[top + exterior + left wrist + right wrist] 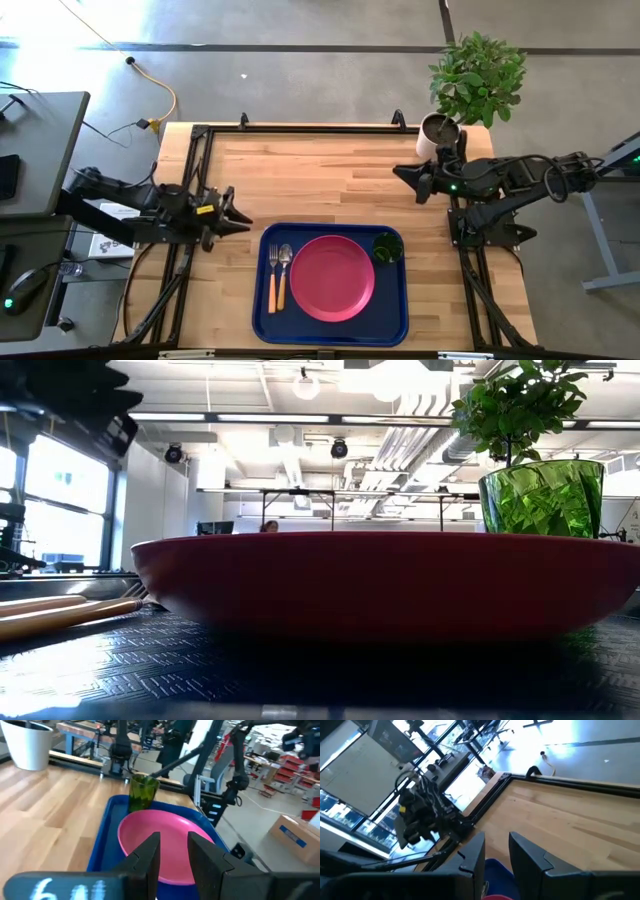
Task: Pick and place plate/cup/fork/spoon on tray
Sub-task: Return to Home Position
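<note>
- Left end effector (pixel 243 214) is hovering over the table's left side with its fingers parted and gripping nothing; the tray (pixel 395 322) is lying just to its right.
- Fork (pixel 271 276) and spoon (pixel 284 274) are lying side by side at the tray's left end, nearest that end effector.
- Plate (pixel 331 277) is sitting mid-tray; the cup (pixel 387 247) is standing beyond it.
- Right end effector (pixel 403 177) is waiting empty and parted, above the cup's far side.
- Judging by this, nothing is remaining to place.

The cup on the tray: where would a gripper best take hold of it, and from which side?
Probably the cup by its rim, from straight above. It stands upright and open-topped in the tray's right far corner, with the plate close on its left, so a sideways approach looks cramped.
</note>
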`<action>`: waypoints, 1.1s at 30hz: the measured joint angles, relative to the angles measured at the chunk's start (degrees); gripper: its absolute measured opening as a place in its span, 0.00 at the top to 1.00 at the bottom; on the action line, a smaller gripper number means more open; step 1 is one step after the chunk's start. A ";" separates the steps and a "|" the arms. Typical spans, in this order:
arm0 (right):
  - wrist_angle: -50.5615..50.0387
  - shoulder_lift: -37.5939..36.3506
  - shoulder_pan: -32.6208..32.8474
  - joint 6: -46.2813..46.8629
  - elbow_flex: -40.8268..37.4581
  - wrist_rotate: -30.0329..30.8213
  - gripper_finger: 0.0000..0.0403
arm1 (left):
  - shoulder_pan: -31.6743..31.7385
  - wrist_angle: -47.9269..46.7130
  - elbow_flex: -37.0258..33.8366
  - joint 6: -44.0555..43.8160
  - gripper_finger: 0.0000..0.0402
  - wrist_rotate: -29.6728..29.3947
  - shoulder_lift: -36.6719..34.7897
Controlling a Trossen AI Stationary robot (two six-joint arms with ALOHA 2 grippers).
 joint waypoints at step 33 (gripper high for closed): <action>0.02 -9.31 0.00 -12.92 -0.04 1.03 0.80 | 0.02 4.89 -12.89 -1.07 0.78 -1.13 -6.20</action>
